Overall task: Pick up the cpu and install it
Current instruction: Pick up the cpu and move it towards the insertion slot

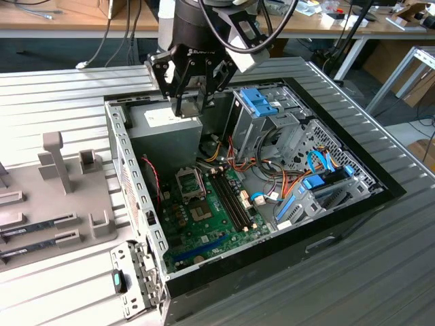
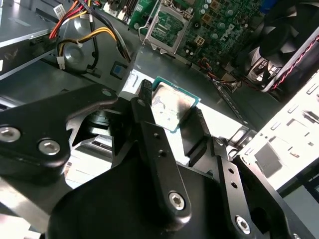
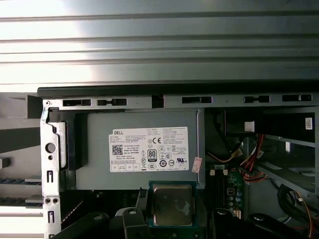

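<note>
The cpu (image 2: 173, 105) is a small square chip with a smeared silver-grey top and a thin green edge. It sits flat between the two black fingers (image 2: 145, 97) of my gripper (image 2: 172, 103), which is shut on it. The first wrist view has the cpu (image 3: 172, 206) over the grey power supply (image 3: 144, 149). In the exterior view my gripper (image 1: 188, 103) hangs above the back of the open computer case (image 1: 119, 146), over the power supply (image 1: 166, 125). The open socket (image 1: 189, 182) on the green motherboard (image 1: 204, 217) lies below and nearer the camera. That same socket (image 2: 168, 27) appears in the second wrist view.
Red, yellow and orange cable bundles (image 1: 224, 156) run beside the socket. A drive cage with blue tabs (image 1: 259, 102) stands on the exterior view's right, with memory slots (image 1: 231, 200) next to the socket. A black fan (image 2: 289, 35) sits near the case wall. Grey fixtures (image 1: 58, 163) stand on the table outside.
</note>
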